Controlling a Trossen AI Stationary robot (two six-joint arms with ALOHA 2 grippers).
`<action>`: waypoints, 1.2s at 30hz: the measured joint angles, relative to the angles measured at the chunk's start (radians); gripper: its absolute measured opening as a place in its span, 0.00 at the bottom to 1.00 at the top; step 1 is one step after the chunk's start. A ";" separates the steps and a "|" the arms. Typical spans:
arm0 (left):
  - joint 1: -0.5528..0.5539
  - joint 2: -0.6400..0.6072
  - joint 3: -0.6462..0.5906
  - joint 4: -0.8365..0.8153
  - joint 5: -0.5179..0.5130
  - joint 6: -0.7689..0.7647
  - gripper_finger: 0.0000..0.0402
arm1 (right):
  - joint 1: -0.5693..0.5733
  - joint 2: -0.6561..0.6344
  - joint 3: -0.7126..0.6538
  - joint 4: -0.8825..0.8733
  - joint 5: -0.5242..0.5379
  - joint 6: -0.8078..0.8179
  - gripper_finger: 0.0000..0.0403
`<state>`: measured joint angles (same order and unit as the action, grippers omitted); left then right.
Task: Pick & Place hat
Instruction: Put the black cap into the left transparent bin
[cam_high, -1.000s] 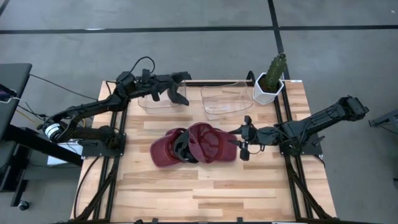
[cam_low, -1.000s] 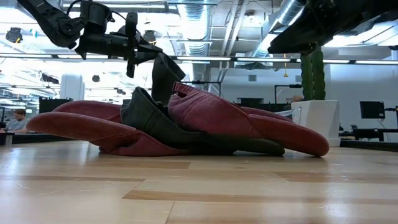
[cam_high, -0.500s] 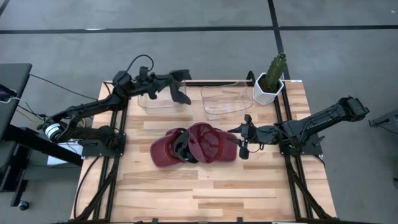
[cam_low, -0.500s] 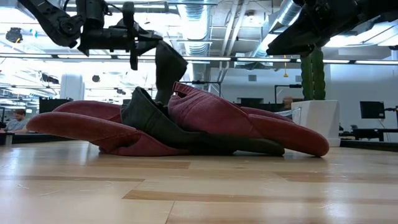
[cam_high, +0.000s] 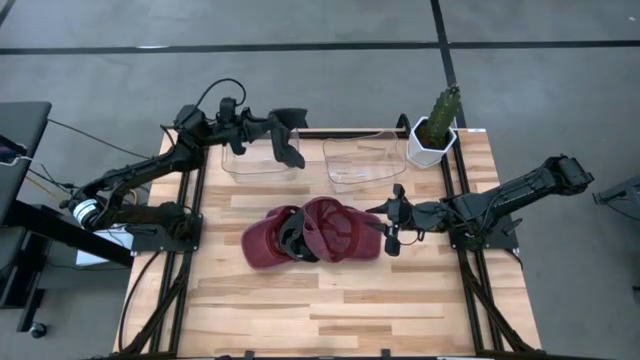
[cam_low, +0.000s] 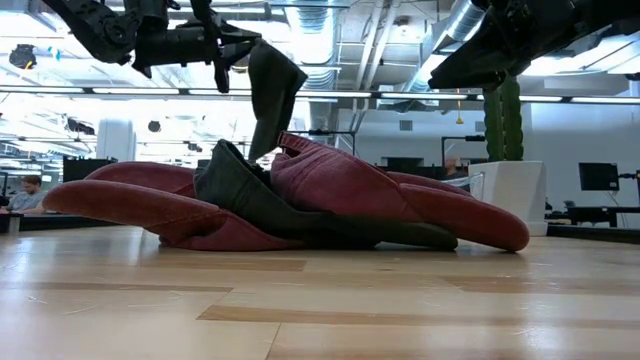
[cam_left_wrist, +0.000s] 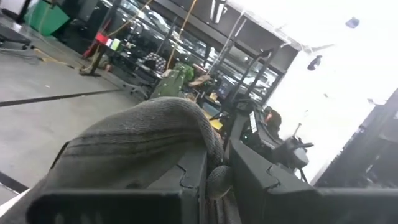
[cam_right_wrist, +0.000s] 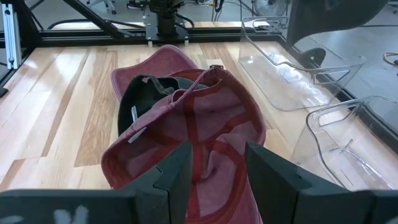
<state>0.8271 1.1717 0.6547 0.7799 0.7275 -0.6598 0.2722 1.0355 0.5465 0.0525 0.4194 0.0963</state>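
Wooden table (cam_high: 330, 300), grey floor all round, open office beyond in the low view. Bare planks at 6 o'clock.

At centre, a heap of caps: two red ones (cam_high: 340, 232), overlapping, with one dark cap (cam_low: 235, 195) wedged between them. Heap untouched by either claw.

At 3 o'clock, right claw (cam_high: 388, 228) raised, just beside the red heap, fingers (cam_right_wrist: 273, 171) parted to a middling gap with nothing between, aimed at the nearest red cap.

At 11 o'clock, left claw (cam_high: 262, 128) raised above the table, pinched narrow on a dark hat (cam_high: 286, 143) that hangs down from it, over the left bin (cam_high: 235, 163). Not yet let go.

At 12 o'clock, a second clear bin (cam_high: 362, 162), nothing visible inside. At 1 o'clock, one cactus (cam_high: 441, 108) in a white pot.

Judged progress: early to midway. One hat lifted and carried to a bin, release still to come; three caps left on the table to pick.

Count: four caps in all, two bins, one plant, two arms.
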 joint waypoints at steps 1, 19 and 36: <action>0.000 0.001 0.000 0.001 0.003 0.000 0.13 | 0.000 0.000 0.000 0.000 0.000 0.000 0.35; -0.001 0.222 0.001 0.187 0.017 -0.056 0.13 | 0.000 0.000 0.000 0.000 0.000 -0.018 0.35; -0.015 0.225 0.079 0.258 0.018 -0.135 0.13 | 0.000 0.000 0.000 0.000 0.000 -0.018 0.35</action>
<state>0.8120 1.3964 0.7333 1.0381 0.7452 -0.7948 0.2722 1.0355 0.5465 0.0525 0.4194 0.0784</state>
